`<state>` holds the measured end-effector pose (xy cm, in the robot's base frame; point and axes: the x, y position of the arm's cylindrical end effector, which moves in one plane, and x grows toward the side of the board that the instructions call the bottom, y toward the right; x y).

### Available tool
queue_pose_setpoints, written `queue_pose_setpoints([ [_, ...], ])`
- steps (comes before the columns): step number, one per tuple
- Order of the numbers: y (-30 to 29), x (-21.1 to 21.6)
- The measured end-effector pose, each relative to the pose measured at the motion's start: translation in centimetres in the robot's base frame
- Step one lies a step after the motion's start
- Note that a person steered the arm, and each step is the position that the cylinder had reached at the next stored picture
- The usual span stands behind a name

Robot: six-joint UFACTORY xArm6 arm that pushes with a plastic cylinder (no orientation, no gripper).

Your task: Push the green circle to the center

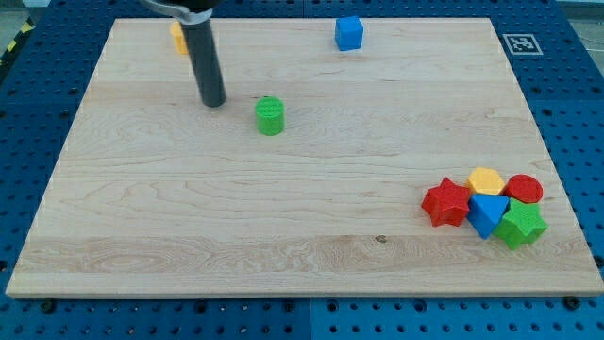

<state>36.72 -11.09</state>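
Camera view showed my tip [213, 102] on the wooden counter [283, 246], up-left of the green circle block [270, 115], apparently placed for shoving it down-right toward the center; no claw existed.

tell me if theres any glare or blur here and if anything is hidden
Camera view: light is even and soft, no glare on the board; the green circle and the cluster at the view's bottom right look sharp; my tip sits left of the circle, apart; the rod partly hides an orange block.
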Motion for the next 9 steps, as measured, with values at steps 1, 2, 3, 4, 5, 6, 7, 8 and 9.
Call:
queue_pose_setpoints([
  [1, 1.9, 0.4],
  [2, 2.3, 0.5],
  [3, 2.3, 0.9],
  [4, 2.2, 1.4],
  [5, 3.9, 1.8],
  [6, 4.2, 1.8],
  [7, 4.2, 1.8],
  [8, 4.9, 2.0],
  [9, 6.4, 2.0],
])
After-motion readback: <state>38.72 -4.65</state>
